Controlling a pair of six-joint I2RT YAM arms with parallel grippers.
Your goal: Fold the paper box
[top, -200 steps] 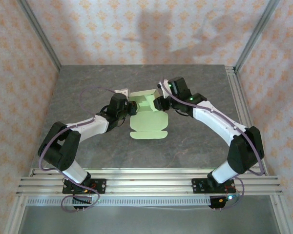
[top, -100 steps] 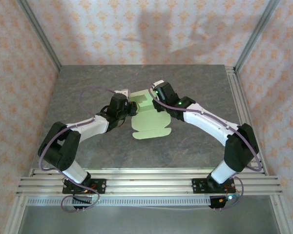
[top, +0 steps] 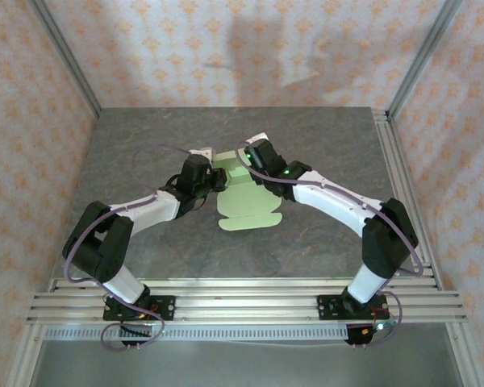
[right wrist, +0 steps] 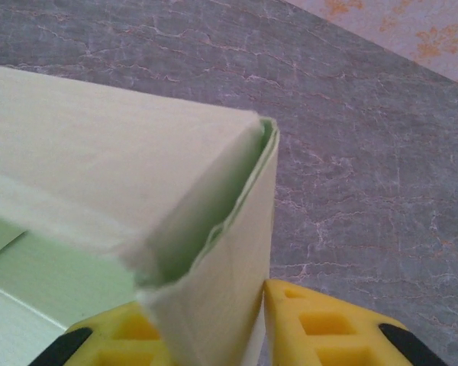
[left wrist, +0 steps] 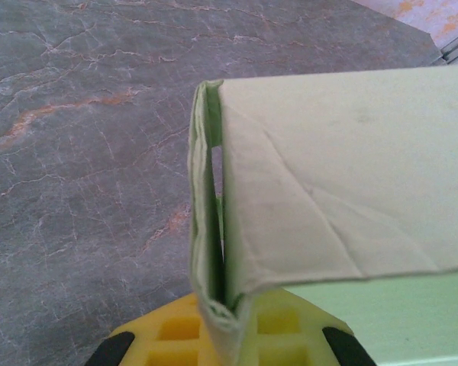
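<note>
The paper box (top: pixel 247 208) is lying part-folded at the middle of the desk (top: pixel 145 145), with its near flap spreading flat. The left end effector (top: pixel 217 179) is clamping tight on the box's upturned left wall. The right end effector (top: pixel 248 164) is sitting narrow around the right corner wall and seems to be pinching it.

Paper box (top: pixel 246 211): pale yellow-green thin card, partly folded. I see its near panel, tabbed along the front edge, lying flat on the grey marbled table (top: pixel 145 145), about mid-table. Far end is raised into walls. Left wrist view: a wall doubled over, thin gap between the layers, diagonal crease across the panel. Right wrist view: an upright folded corner, edge slightly ragged.
</note>
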